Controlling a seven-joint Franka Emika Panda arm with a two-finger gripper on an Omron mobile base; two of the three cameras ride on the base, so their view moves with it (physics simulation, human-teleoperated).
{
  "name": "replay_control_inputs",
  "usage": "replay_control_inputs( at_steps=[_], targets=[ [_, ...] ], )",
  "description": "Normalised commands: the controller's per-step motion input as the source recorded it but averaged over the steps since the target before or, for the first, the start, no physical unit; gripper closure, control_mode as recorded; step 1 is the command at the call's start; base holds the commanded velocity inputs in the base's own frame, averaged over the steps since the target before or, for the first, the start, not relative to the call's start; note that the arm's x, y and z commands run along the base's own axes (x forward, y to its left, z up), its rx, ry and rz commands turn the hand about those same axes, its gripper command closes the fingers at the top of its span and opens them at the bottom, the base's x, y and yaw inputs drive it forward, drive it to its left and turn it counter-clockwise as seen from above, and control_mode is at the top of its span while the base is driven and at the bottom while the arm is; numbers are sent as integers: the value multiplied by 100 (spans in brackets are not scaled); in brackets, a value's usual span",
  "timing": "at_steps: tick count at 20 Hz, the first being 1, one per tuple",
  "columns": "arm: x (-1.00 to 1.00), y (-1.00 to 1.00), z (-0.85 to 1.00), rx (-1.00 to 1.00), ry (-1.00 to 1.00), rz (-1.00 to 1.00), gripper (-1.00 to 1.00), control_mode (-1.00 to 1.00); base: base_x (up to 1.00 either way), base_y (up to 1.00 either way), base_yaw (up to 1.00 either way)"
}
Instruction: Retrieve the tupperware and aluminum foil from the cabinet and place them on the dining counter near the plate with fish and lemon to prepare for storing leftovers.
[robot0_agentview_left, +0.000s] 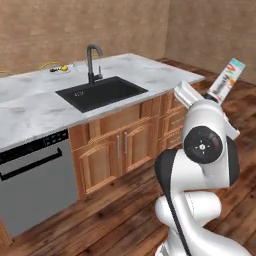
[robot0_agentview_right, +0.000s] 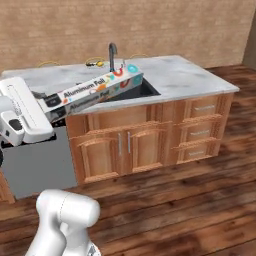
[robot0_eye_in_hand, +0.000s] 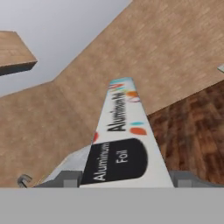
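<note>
Right base view: pincer (robot0_agentview_right: 49, 106) grips foil (robot0_agentview_right: 95, 91) by one end, carried high, likely to clear the bench (robot0_agentview_right: 190, 75).

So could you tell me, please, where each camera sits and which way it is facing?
Left base view: behind the arm on its left, looking forward and down at the dining counter and sink; the white arm rises at lower right.
Right base view: behind on the right, facing the same counter; arm at lower left, gripper holding the aluminum foil.
Hand view: on the hand, looking along the foil box toward brick wall and ceiling.
Shared: both base views show counter, sink, faucet and foil.
</note>
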Motion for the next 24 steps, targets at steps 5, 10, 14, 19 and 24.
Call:
replay_control_inputs(
  at_steps=[5,10,14,19,24],
  targets=[
    [0,0,0,0,0,0,100,100,100,-27,-32],
    [0,0,0,0,0,0,100,100,98,-82,-25],
    [0,0,0,0,0,0,100,100,92,-100,-14],
    [0,0,0,0,0,0,100,100,89,-91,-16],
    [0,0,0,0,0,0,100,100,89,-87,-18]
  ],
)
